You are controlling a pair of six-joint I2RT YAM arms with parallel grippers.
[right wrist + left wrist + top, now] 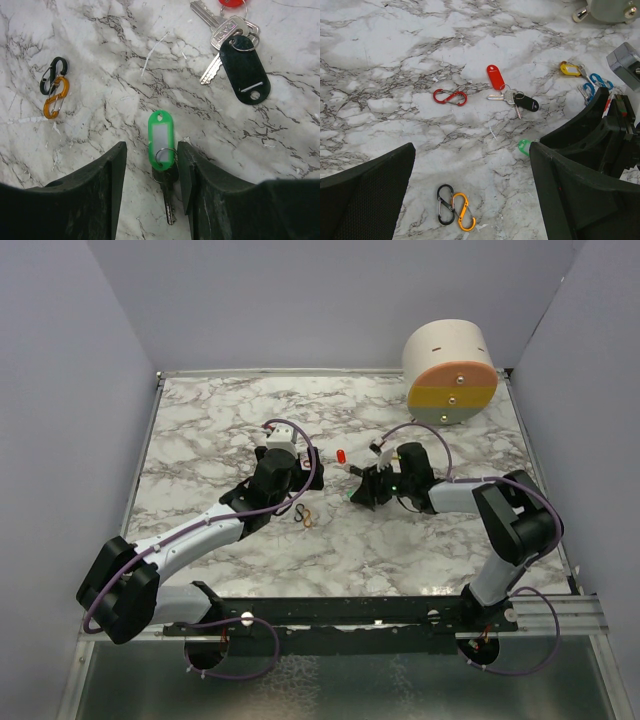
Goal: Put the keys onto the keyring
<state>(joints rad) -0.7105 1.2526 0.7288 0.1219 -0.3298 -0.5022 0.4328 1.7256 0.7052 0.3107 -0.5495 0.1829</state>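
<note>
A green-tagged key [161, 137] lies on the marble, and my right gripper [152, 146] is open, its fingers either side of it and low over the table. It also shows in the top view [358, 495]. A black-tagged key [244, 67] and a red-tagged key [495, 77] lie together just beyond. A linked black and orange clip pair [455, 207] lies under my left gripper [472, 165], which is open wide and empty above it [290, 502]. A lone red clip [450, 97] lies farther out. A yellow-tagged key [568, 68] and blue clips [592, 85] lie near the right arm.
A cream drum with an orange and yellow face [450, 370] stands at the back right corner. Grey walls close in the marble table [220, 420] on three sides. The two arms' grippers are close together at the middle.
</note>
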